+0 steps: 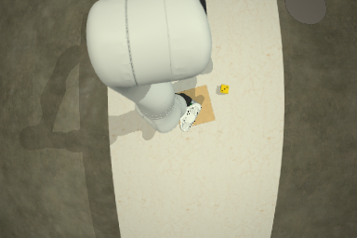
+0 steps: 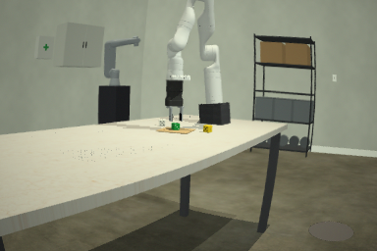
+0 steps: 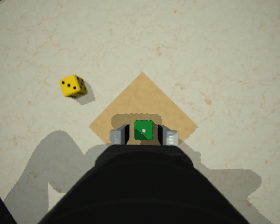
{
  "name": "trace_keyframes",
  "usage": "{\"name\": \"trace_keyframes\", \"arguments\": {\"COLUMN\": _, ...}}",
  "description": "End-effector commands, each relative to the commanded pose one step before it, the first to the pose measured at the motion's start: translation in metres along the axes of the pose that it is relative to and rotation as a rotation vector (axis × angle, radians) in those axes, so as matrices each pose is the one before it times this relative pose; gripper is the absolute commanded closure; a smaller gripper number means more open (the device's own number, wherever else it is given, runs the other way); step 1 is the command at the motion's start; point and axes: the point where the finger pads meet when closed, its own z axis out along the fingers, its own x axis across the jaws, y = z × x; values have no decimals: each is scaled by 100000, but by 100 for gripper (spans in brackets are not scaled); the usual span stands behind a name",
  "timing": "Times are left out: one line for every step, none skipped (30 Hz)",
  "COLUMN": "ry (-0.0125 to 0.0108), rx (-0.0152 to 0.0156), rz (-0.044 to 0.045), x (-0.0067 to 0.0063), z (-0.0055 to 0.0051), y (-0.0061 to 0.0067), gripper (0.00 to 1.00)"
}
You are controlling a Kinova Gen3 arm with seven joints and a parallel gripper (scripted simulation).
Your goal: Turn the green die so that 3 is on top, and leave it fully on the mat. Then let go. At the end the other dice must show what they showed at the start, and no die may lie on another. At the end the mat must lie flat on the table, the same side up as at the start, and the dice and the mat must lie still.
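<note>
From where I stand, the arm hangs straight down over the tan mat (image 3: 141,95), and its gripper (image 3: 143,136) is spread wide with nothing caught in it, one of the fingers above either side of the green die (image 3: 143,130). The die sits below their tips on the mat, a gap showing on both flanks, so I judge the fingers are lined up for a pinch across two opposite faces rather than pressing yet. Its upward face shows a single pip, which is not the three wanted, so a grip and a tip-over seems to be the point of this pose. The yellow die (image 3: 73,86) lies off the mat on the surface, well to the side of the fingers and beyond them, safely out of their path. A white die (image 2: 161,123) rests beside the mat on the other side.
</note>
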Motion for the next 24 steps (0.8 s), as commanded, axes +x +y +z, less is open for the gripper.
{"name": "trace_keyframes", "arguments": {"ry": 366, "rx": -95, "rz": -502, "x": 87, "z": 114, "y": -8, "gripper": 13}}
{"name": "trace_keyframes", "arguments": {"ry": 0, "rx": 0, "rz": 0, "x": 0, "z": 1, "y": 0, "gripper": 13}}
{"name": "trace_keyframes", "arguments": {"ry": 0, "rx": 0, "rz": 0, "x": 0, "z": 0, "y": 0, "gripper": 13}}
{"name": "trace_keyframes", "arguments": {"ry": 0, "rx": 0, "rz": 0, "x": 0, "z": 0, "y": 0, "gripper": 13}}
{"name": "trace_keyframes", "arguments": {"ry": 0, "rx": 0, "rz": 0, "x": 0, "z": 9, "y": 0, "gripper": 13}}
{"name": "trace_keyframes", "arguments": {"ry": 0, "rx": 0, "rz": 0, "x": 0, "z": 22, "y": 0, "gripper": 13}}
{"name": "trace_keyframes", "arguments": {"ry": 0, "rx": 0, "rz": -1, "x": 0, "z": 40, "y": 0, "gripper": 13}}
{"name": "trace_keyframes", "arguments": {"ry": 0, "rx": 0, "rz": -1, "x": 0, "z": 61, "y": 0, "gripper": 13}}
{"name": "trace_keyframes", "arguments": {"ry": 0, "rx": 0, "rz": 0, "x": 0, "z": 83, "y": 0, "gripper": 13}}
{"name": "trace_keyframes", "arguments": {"ry": 0, "rx": 0, "rz": 0, "x": 0, "z": 107, "y": 0, "gripper": 13}}
{"name": "trace_keyframes", "arguments": {"ry": -1, "rx": -1, "rz": 2, "x": -1, "z": 131, "y": 1, "gripper": 13}}
{"name": "trace_keyframes", "arguments": {"ry": 1, "rx": 1, "rz": -2, "x": 1, "z": 152, "y": -1, "gripper": 13}}
{"name": "trace_keyframes", "arguments": {"ry": 0, "rx": 0, "rz": 0, "x": 0, "z": 173, "y": 0, "gripper": 13}}
{"name": "trace_keyframes", "arguments": {"ry": 0, "rx": 0, "rz": 1, "x": 0, "z": 190, "y": 0, "gripper": 13}}
{"name": "trace_keyframes", "arguments": {"ry": 1, "rx": 0, "rz": -1, "x": 0, "z": 204, "y": 0, "gripper": 13}}
{"name": "trace_keyframes", "arguments": {"ry": -1, "rx": -1, "rz": 1, "x": -1, "z": 215, "y": 0, "gripper": 13}}
{"name": "trace_keyframes", "arguments": {"ry": 1, "rx": 1, "rz": -1, "x": 1, "z": 222, "y": 0, "gripper": 13}}
{"name": "trace_keyframes", "arguments": {"ry": -1, "rx": -1, "rz": 1, "x": -1, "z": 225, "y": 0, "gripper": 13}}
{"name": "trace_keyframes", "arguments": {"ry": 1, "rx": 1, "rz": -1, "x": 1, "z": 224, "y": 0, "gripper": 13}}
{"name": "trace_keyframes", "arguments": {"ry": 0, "rx": 0, "rz": 0, "x": 0, "z": 0, "y": 0, "gripper": 13}}
{"name": "trace_keyframes", "arguments": {"ry": 0, "rx": 0, "rz": 0, "x": 0, "z": 0, "y": 0, "gripper": 13}}
{"name": "trace_keyframes", "arguments": {"ry": -1, "rx": -1, "rz": 2, "x": -1, "z": 219, "y": 1, "gripper": 13}}
{"name": "trace_keyframes", "arguments": {"ry": 1, "rx": 1, "rz": -2, "x": 1, "z": 210, "y": 0, "gripper": 13}}
{"name": "trace_keyframes", "arguments": {"ry": -1, "rx": -1, "rz": 2, "x": -1, "z": 198, "y": 1, "gripper": 13}}
